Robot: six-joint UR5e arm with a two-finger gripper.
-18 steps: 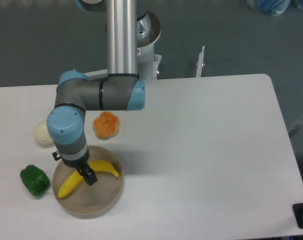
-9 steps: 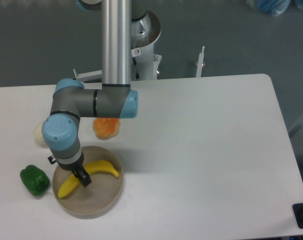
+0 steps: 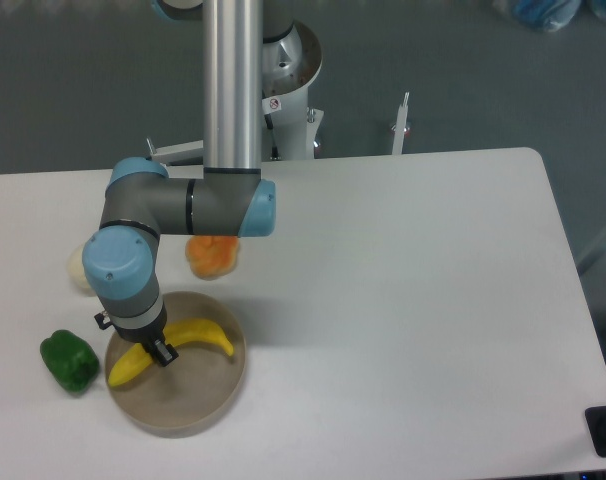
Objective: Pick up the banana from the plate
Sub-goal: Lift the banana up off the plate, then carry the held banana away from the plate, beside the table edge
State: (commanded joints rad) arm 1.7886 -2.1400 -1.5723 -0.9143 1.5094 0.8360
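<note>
- Overhead camera, against half a second ago: my arm's column and elbow sit where they were, but the wrist has drawn slightly toward 9 o'clock, and the banana (image 3: 183,342) has shifted with it. Its blunt left end now reaches the plate (image 3: 198,412) rim at about 9 o'clock, higher than it lay before.
- The plate itself has not moved; it rests on the white table (image 3: 413,300) toward the table's 7 o'clock corner.
- Edges and room: the green pepper (image 3: 69,361) lies just beside the plate at 9 o'clock, close to the banana's left tip. The orange fruit (image 3: 213,255) sits near the plate at 12 o'clock, partly under my arm's elbow. The whitish pear (image 3: 78,270) shows at 10 o'clock, mostly hidden behind the wrist. From 1 through 5 o'clock the tabletop runs bare out to the far edge.
- The gripper (image 3: 159,351) is down over the banana's middle, its dark fingers (image 3: 164,352) against the fruit. From this angle the wrist covers most of it, but the fingers have closed on the banana, which has shifted with them.
</note>
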